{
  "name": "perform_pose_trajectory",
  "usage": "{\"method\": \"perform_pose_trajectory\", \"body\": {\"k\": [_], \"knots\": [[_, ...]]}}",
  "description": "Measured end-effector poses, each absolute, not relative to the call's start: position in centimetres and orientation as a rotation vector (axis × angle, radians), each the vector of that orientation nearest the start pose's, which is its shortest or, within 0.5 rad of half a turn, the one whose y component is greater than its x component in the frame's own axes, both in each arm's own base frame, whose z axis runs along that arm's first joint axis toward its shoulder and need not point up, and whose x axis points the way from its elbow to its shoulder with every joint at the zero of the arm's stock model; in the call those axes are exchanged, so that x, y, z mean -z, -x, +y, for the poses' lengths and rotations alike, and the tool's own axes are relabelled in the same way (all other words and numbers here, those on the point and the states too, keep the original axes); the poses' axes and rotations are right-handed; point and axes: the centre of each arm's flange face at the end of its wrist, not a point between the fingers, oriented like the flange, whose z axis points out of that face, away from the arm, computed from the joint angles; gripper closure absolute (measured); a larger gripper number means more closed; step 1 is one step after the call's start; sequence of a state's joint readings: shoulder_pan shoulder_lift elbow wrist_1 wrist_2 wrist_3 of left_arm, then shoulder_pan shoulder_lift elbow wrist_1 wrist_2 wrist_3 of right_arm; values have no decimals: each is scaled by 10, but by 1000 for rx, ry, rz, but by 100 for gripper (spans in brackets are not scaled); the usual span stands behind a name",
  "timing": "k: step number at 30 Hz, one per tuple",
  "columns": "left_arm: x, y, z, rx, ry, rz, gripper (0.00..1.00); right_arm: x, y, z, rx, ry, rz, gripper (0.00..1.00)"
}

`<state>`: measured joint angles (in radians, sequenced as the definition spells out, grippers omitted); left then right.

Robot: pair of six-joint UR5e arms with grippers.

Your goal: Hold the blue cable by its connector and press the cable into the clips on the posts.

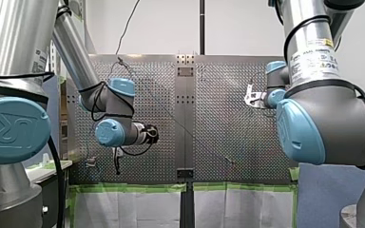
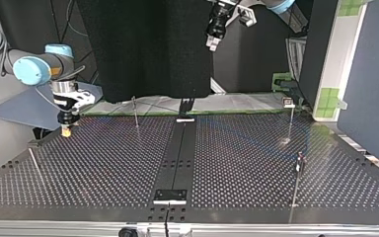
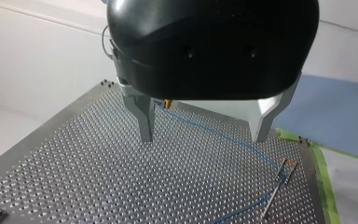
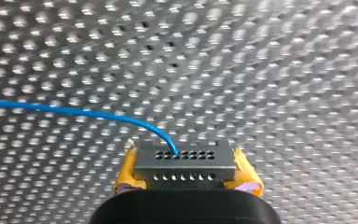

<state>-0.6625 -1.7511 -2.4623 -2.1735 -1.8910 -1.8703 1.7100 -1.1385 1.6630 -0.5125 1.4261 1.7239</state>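
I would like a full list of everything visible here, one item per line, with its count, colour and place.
table: one, grey metal full of holes, under everything
strip: one, black, along the table's middle in the top view
posts: four visible, thin metal, standing apart on the table
cable: one, blue, running from the connector across the table
connector: one, grey, between the right pincer's yellow pads
tape: green, along the table's edge in the front view
left pincer: one, black with metal fingers, open, empty, above the table
right pincer: one, shut on the connector, low over the table
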Motion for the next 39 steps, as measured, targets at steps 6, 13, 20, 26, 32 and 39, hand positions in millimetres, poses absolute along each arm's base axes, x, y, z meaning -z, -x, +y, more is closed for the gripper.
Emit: {"method": "perform_pose_trajectory", "body": {"k": [6,13,20,26,32,39], "knots": [[-129,-213,-297,483,-75,1676,0,-283,-232,-581,-1531,-1341,-1145,100],[-130,-215,-300,497,-86,1670,0,-306,-233,-575,-1537,-1326,-1101,100],[-131,-215,-300,498,-87,1669,0,-308,-233,-574,-1537,-1326,-1098,100],[-131,-215,-300,498,-87,1669,0,-308,-233,-574,-1537,-1326,-1098,100],[-131,-215,-300,498,-87,1669,0,-308,-233,-574,-1537,-1326,-1098,100],[-131,-215,-300,498,-87,1669,0,-308,-233,-574,-1537,-1326,-1098,100]]}}
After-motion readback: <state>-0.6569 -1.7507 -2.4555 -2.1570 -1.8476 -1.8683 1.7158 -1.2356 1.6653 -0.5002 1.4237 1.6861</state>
